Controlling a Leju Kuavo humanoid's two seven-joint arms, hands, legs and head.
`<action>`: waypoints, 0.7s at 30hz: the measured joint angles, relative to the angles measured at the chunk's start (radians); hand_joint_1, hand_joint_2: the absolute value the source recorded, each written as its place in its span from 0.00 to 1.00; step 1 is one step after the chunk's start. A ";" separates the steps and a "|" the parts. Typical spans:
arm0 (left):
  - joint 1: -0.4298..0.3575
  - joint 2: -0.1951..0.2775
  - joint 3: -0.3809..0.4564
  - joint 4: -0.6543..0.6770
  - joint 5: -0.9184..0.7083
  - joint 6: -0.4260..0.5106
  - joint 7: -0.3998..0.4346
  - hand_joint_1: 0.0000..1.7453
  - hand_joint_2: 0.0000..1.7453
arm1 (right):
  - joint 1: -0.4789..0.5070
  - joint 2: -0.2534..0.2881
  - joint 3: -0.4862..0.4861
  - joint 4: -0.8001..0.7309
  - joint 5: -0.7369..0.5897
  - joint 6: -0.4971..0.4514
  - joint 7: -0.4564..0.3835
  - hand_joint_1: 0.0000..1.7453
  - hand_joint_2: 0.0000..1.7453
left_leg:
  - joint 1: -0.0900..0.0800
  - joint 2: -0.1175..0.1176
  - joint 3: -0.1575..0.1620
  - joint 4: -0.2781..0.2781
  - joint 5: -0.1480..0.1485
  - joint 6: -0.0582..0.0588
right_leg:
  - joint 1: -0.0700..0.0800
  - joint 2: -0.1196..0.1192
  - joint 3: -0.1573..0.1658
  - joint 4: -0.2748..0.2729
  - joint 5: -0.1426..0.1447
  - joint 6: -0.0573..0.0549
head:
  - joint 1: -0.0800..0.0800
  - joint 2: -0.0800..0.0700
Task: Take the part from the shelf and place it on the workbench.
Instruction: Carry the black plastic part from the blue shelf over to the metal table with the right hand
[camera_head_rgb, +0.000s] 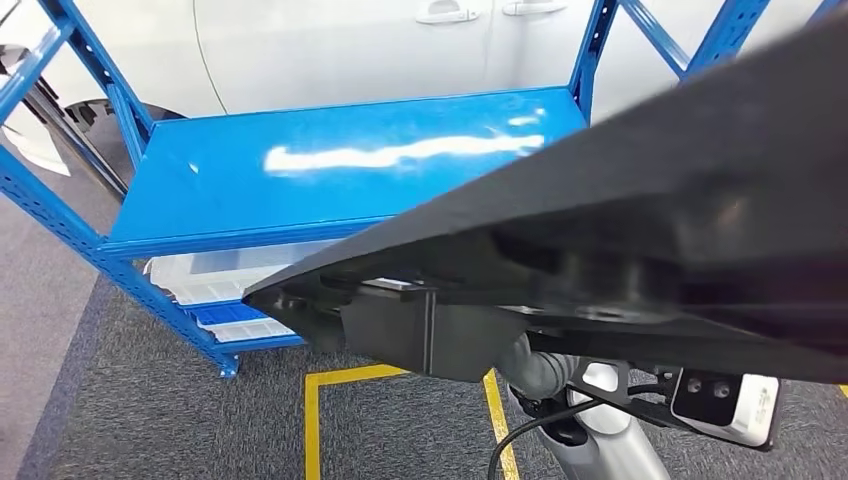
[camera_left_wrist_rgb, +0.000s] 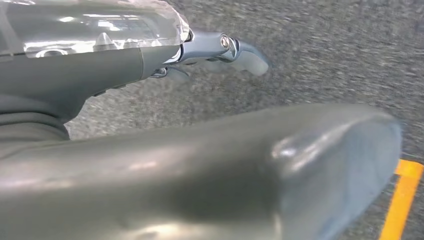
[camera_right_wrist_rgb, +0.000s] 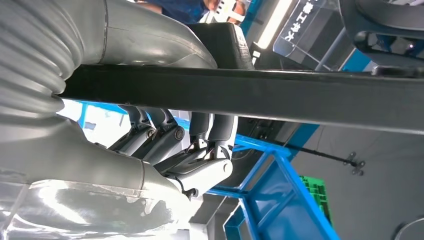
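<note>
part (camera_head_rgb: 640, 200), black and flat, is clamped by the right robot hand (camera_right_wrist_rgb: 170, 150) before the blue shelf (camera_head_rgb: 330, 165); left robot hand (camera_left_wrist_rgb: 220, 50) hangs empty, fingers apart.

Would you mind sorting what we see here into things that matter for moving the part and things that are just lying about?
Part of the job:
black part, gripped by the right hand
blue shelf, its top board bare
left hand, holding nothing

Just lying about:
clear plastic bins on the lower shelf
yellow floor tape
green crate
</note>
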 joint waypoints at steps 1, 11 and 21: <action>0.001 0.001 0.000 0.000 0.000 -0.001 0.000 0.00 0.00 | 0.003 -0.001 0.000 0.003 0.003 0.000 0.000 0.92 1.00 | 0.000 0.000 -0.018 0.060 -0.050 -0.003 | 0.001 0.000 -0.012 0.000 0.010 -0.004 | 0.000 0.000; -0.002 0.008 0.000 0.000 0.006 -0.008 -0.007 0.00 0.00 | 0.025 -0.002 0.000 0.035 0.025 0.016 0.004 0.92 1.00 | -0.011 -0.001 0.194 -0.090 -0.059 0.022 | 0.010 -0.003 -0.093 0.019 0.075 0.022 | 0.000 0.000; 0.005 0.007 0.000 0.000 0.003 -0.002 -0.001 0.00 0.00 | 0.041 -0.005 0.000 0.056 0.040 0.029 -0.015 0.92 1.00 | -0.004 0.003 0.158 -0.092 -0.025 0.048 | -0.004 0.001 -0.154 0.226 -0.025 0.054 | 0.000 0.000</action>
